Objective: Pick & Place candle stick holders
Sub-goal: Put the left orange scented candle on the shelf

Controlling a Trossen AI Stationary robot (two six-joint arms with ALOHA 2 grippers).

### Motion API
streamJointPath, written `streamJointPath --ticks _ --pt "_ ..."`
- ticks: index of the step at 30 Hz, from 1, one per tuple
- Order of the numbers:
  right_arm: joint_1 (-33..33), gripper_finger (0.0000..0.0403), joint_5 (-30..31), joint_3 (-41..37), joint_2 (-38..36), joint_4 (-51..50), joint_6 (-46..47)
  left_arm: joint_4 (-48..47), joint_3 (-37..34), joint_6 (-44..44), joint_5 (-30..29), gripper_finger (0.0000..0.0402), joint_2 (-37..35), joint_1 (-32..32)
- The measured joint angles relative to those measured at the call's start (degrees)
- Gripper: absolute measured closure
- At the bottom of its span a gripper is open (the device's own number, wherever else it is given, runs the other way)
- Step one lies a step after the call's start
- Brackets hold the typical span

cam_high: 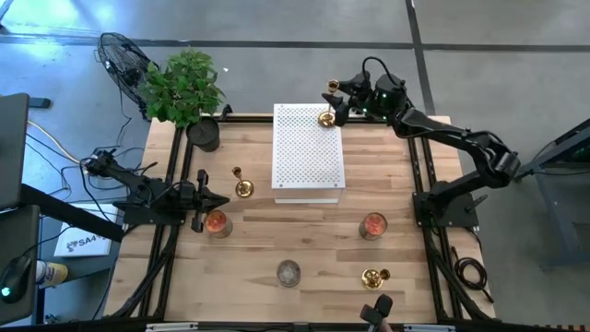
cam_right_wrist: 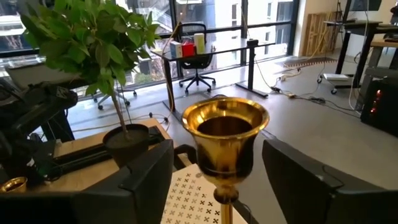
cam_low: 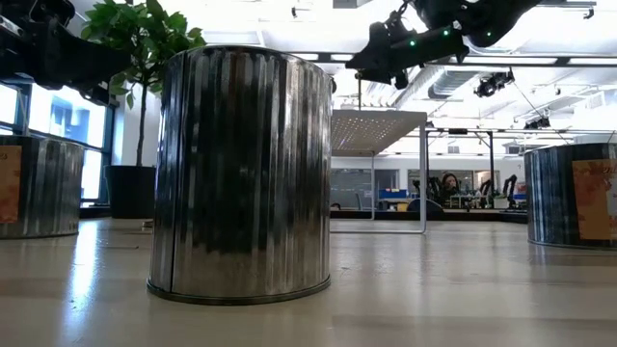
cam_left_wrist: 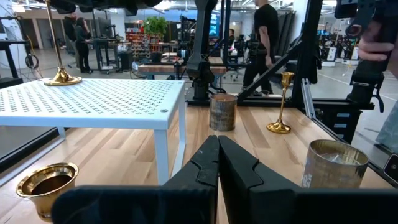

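One gold candlestick (cam_high: 327, 117) stands on its round base at the far right corner of the white perforated stand (cam_high: 309, 152). My right gripper (cam_high: 337, 103) is open. Its fingers (cam_right_wrist: 146, 180) stand on either side of the slim stem just under the cup (cam_right_wrist: 225, 134), apart from it. A second candlestick (cam_high: 241, 184) stands on the table left of the stand. A third candlestick (cam_high: 373, 275) stands near the front right. My left gripper (cam_high: 221, 198) is shut and empty at the table's left, close to the second candlestick's cup (cam_left_wrist: 46, 183).
Three ribbed metal tins stand on the table: one by my left gripper (cam_high: 217, 223), one at right (cam_high: 372, 226), one near the front (cam_high: 289, 273). A potted plant (cam_high: 184, 88) stands at the far left corner. People (cam_left_wrist: 267, 37) move in the room beyond the table.
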Motion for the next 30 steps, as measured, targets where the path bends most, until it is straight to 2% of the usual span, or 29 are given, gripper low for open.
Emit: streamJointPath --ticks 4,8,20,25,30 --pt "0.0 0.016 -0.04 0.0 -0.3 -0.47 -0.05 -0.01 0.01 0.0 0.01 0.0401 -0.02 0.02" --pt "0.0 0.016 1.05 0.0 -3.25 -5.13 -2.63 -0.01 0.0 0.0 -0.01 0.0401 0.0 0.01" --pt "0.11 0.0159 5.68 0.09 -18.0 -30.87 -5.84 -0.01 -0.01 0.0 0.01 0.0401 0.0 0.01" --pt "0.11 0.0159 5.6 0.09 -24.5 -42.06 -6.64 -0.01 0.01 0.0 0.01 0.0401 0.0 0.0" --pt "0.11 0.0159 2.91 0.09 -29.45 -54.53 -4.08 -0.01 0.0 0.0 0.01 0.0401 -0.02 0.0"
